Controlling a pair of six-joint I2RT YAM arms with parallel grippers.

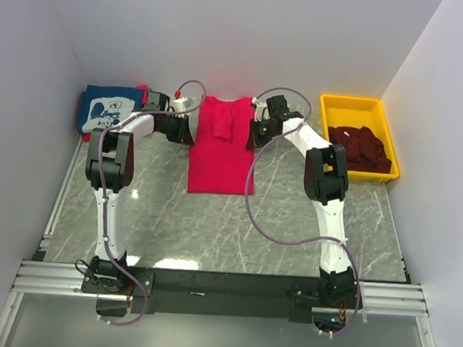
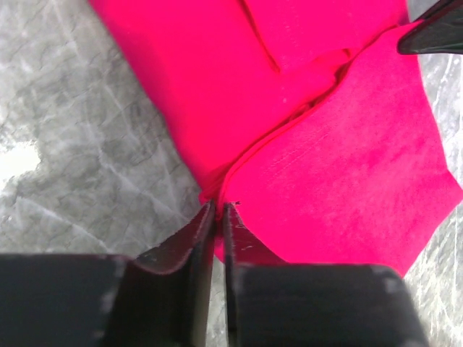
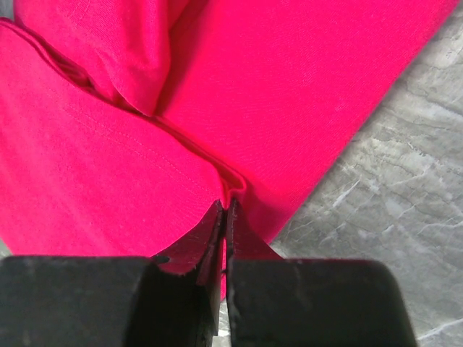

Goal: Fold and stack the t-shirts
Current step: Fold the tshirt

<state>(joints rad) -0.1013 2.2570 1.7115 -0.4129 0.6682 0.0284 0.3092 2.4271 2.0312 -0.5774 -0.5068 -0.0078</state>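
Note:
A bright red t-shirt (image 1: 220, 161) lies spread on the marble table, its sleeves folded in toward the middle. My left gripper (image 1: 188, 131) is shut on the shirt's left edge about halfway down. The left wrist view shows red cloth (image 2: 340, 166) pinched between the closed jaws (image 2: 218, 208). At the shirt's right edge my right gripper (image 1: 256, 134) is shut on a raised fold of the red cloth (image 3: 108, 166), caught between its tips (image 3: 226, 206). A folded navy t-shirt with a white graphic (image 1: 107, 109) lies at the back left on top of a red one (image 1: 144, 94).
A yellow bin (image 1: 352, 102) at the back right holds dark maroon t-shirts (image 1: 363, 148). White walls close in the table (image 1: 212, 228) on three sides. The tip of the other arm's finger (image 2: 434, 32) shows in the left wrist view's upper right corner.

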